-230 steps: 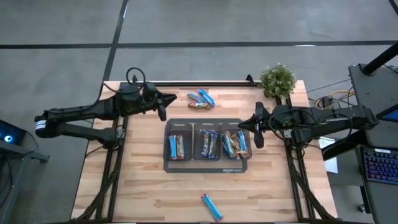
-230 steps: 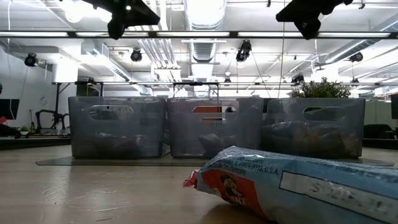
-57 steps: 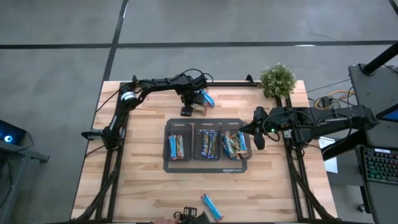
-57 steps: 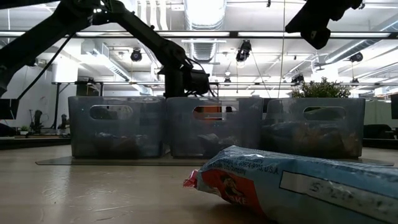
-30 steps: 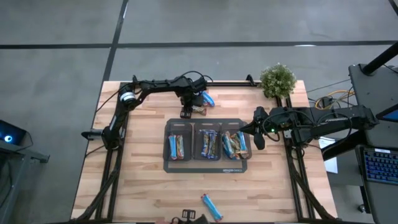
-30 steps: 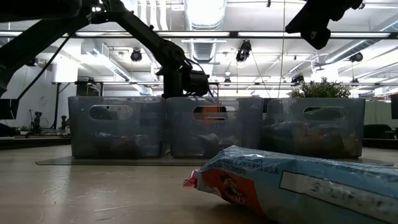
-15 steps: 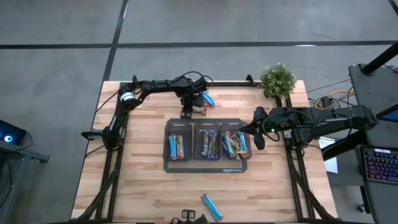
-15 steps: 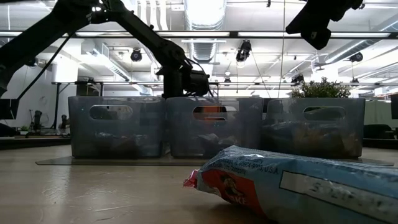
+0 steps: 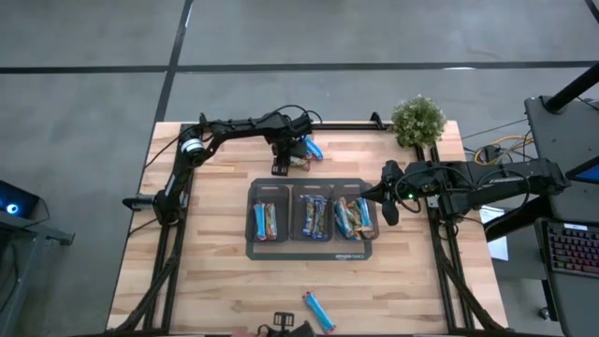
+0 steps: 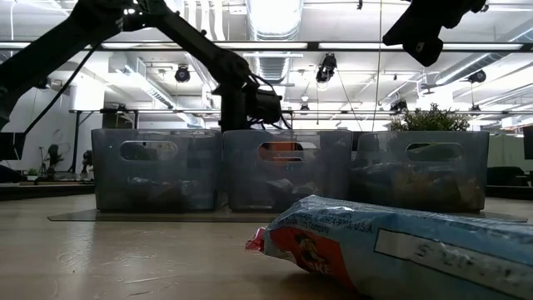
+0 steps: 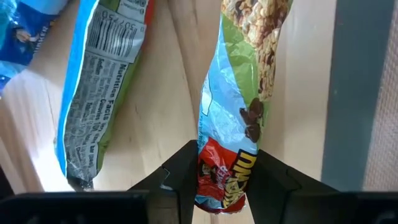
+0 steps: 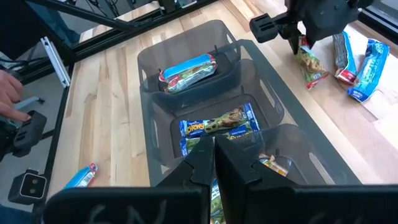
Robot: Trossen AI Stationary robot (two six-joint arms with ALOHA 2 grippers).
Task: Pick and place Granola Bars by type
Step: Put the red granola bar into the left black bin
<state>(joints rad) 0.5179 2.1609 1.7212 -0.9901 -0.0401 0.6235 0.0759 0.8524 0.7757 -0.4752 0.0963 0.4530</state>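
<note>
Left gripper (image 11: 225, 180) pinches a bar's (image 11: 239, 118) end at tray's (image 9: 314, 249) 12 o'clock; lift straight, avoid neighbouring bars. Right gripper (image 9: 387, 199) closed, idle.

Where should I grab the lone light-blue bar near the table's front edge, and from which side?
Take the light-blue bar across its narrow width at mid-length, coming straight down from above. It lies flat on the table, slanted, so turn the wrist to straddle its long edges. The right gripper looks likelier, since the left gripper is shut on a green-and-blue bar.
</note>
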